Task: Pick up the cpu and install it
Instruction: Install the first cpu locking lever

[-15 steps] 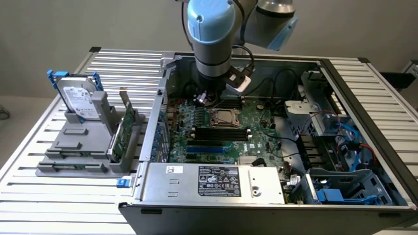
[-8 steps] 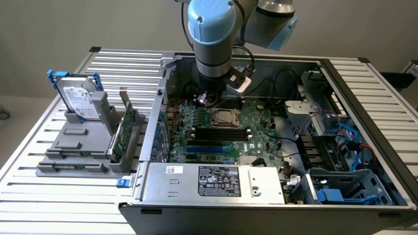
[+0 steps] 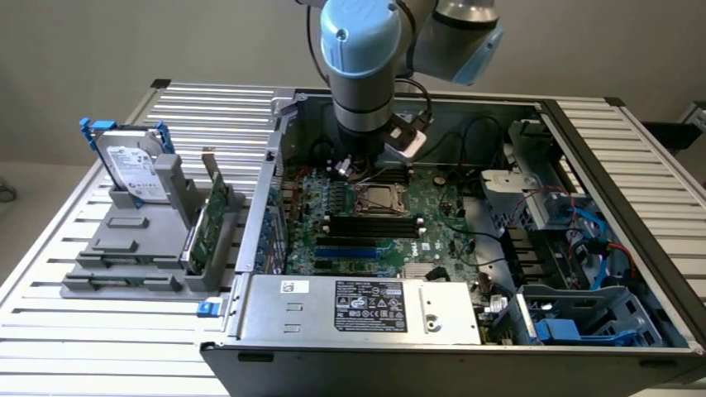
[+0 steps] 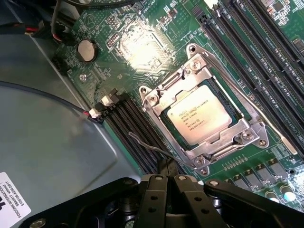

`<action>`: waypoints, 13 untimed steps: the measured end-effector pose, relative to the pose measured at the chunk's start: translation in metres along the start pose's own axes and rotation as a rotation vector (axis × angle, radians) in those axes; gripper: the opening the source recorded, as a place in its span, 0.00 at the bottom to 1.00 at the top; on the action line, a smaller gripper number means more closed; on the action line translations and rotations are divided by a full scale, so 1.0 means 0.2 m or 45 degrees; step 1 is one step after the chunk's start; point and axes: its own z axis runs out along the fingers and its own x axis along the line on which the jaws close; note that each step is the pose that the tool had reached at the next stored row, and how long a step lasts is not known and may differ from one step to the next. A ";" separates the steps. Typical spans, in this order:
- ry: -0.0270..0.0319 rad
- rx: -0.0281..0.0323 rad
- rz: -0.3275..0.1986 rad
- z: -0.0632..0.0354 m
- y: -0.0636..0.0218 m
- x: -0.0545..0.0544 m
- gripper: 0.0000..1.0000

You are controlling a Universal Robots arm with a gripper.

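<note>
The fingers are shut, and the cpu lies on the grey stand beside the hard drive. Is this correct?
Not quite. The fingers are shut, but the cpu lies in the motherboard socket, inside its metal frame, not on the grey stand beside the hard drive. The wrist view shows this.

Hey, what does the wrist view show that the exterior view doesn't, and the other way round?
Wrist view: printed lettering on the cpu lying in the metal-framed socket, and the gripper shut, holding nothing.
Exterior view: the arm above the open computer case, the power supply, and the hard drive upright in a grey holder on the exterior view's left.
Both: the green motherboard, the socket and the black memory slots.
</note>
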 end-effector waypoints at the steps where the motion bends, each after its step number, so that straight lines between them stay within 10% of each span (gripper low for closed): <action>1: -0.0001 0.0001 0.001 0.001 0.003 0.00 0.11; 13: -0.0027 0.0023 0.006 0.010 0.027 0.00 0.11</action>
